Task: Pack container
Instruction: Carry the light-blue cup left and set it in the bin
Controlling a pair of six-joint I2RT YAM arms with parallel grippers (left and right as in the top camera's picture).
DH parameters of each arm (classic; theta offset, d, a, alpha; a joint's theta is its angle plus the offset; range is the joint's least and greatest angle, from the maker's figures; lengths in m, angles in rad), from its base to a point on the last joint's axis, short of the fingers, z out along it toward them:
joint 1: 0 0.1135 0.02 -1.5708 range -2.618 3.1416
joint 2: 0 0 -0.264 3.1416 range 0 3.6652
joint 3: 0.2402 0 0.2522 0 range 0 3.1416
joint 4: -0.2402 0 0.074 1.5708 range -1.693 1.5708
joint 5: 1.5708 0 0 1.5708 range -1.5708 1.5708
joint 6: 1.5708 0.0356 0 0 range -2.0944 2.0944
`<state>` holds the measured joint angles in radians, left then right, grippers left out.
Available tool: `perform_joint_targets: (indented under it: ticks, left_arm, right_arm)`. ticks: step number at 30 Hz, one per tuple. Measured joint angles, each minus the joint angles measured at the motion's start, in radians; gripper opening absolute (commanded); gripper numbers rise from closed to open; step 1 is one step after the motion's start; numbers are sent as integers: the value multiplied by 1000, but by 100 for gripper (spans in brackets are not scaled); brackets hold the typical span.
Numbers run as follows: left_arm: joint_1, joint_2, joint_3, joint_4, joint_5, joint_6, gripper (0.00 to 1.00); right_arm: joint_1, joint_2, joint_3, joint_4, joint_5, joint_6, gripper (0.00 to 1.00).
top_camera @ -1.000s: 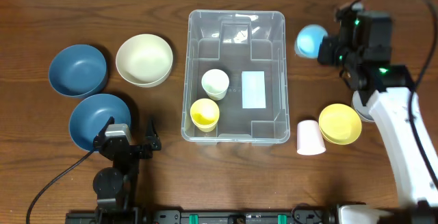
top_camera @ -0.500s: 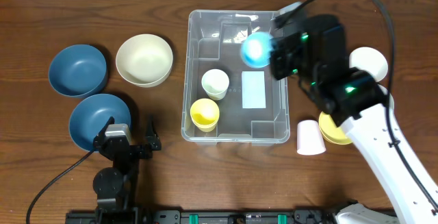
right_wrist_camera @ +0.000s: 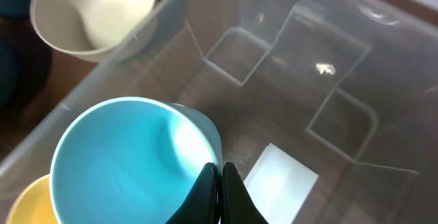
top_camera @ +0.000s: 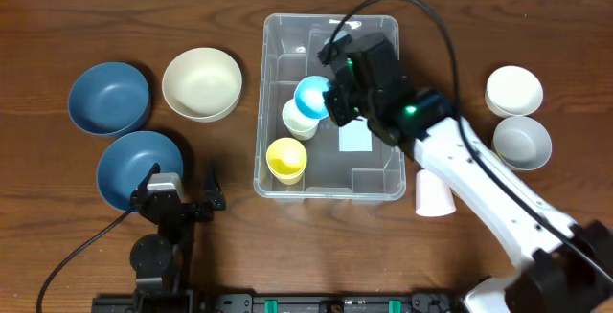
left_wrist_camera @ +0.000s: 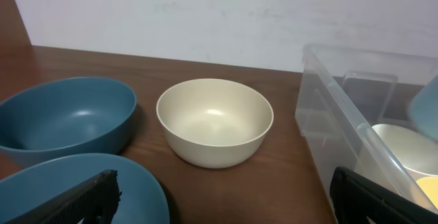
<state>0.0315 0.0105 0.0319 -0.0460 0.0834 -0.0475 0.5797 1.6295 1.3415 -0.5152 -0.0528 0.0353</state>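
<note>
While my right tool (right_wrist_camera: 220, 177) clenches a light-blue plastic cup (top_camera: 311, 95) over the clear plastic container (top_camera: 273, 160), two cups (top_camera: 286, 157) sit inside; bowls (top_camera: 201, 83) wait outside, left tool (top_camera: 184, 181) released.

We are seeing the container (top_camera: 283, 45) crowded on its left by a white cup (top_camera: 297, 122) and a yellow cup (top_camera: 286, 158), while the right arm (top_camera: 479, 179) is spanning its right half, holding a blue cup (top_camera: 312, 96) above the white one. Its far-left corner is lying free.
</note>
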Motion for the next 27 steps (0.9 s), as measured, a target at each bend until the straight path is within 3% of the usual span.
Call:
perform_joint_targets:
  ticks: [16, 18, 20, 21, 27]
  left_arm:
    - [0, 0, 0, 0, 0, 0, 98]
    - [0, 0, 0, 0, 0, 0, 98]
    - [0, 0, 0, 0, 0, 0, 98]
    - [0, 0, 0, 0, 0, 0, 98]
    - [0, 0, 0, 0, 0, 0, 98]
  right_arm:
    - [39, 43, 0, 3, 0, 0, 1]
    - [39, 44, 0, 4, 0, -1, 13]
    - [39, 45, 0, 5, 0, -3, 41]
    - [39, 45, 0, 6, 2, -3, 47]
    - [39, 45, 0, 17, 0, -19, 58]
